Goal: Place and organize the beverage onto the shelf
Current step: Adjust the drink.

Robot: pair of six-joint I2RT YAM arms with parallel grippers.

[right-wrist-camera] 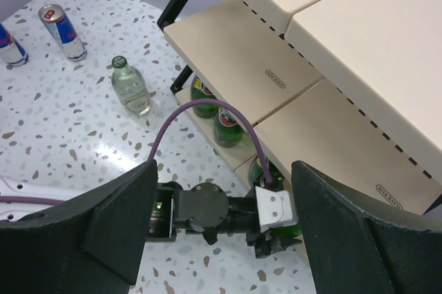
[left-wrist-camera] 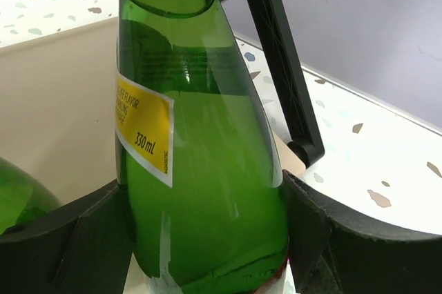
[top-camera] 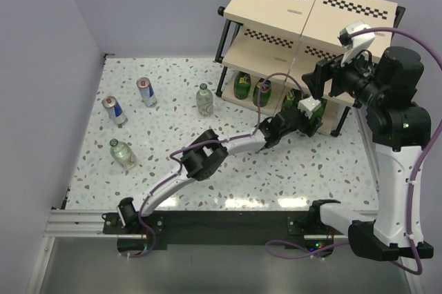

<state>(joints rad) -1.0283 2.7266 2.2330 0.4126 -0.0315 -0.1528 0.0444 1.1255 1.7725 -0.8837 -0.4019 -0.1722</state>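
Observation:
My left gripper [top-camera: 309,113] reaches into the shelf's [top-camera: 276,4] bottom tier and is shut on a green bottle [left-wrist-camera: 207,190] with a yellow label. Both fingers [left-wrist-camera: 311,218] press its sides, and its base is at the pale board [left-wrist-camera: 55,101]. Three more green bottles [top-camera: 242,85] [top-camera: 262,92] stand on that tier to its left. On the table are two blue-and-silver cans [top-camera: 146,92] [top-camera: 114,110] and two clear bottles [top-camera: 204,99] [top-camera: 123,154]. My right gripper [top-camera: 319,80] hangs open above the left wrist, nothing between its fingers [right-wrist-camera: 359,225].
The shelf's black frame leg [left-wrist-camera: 283,80] stands just right of the held bottle. A purple cable [right-wrist-camera: 207,111] arches over the left wrist. Purple walls close the table at the back and left.

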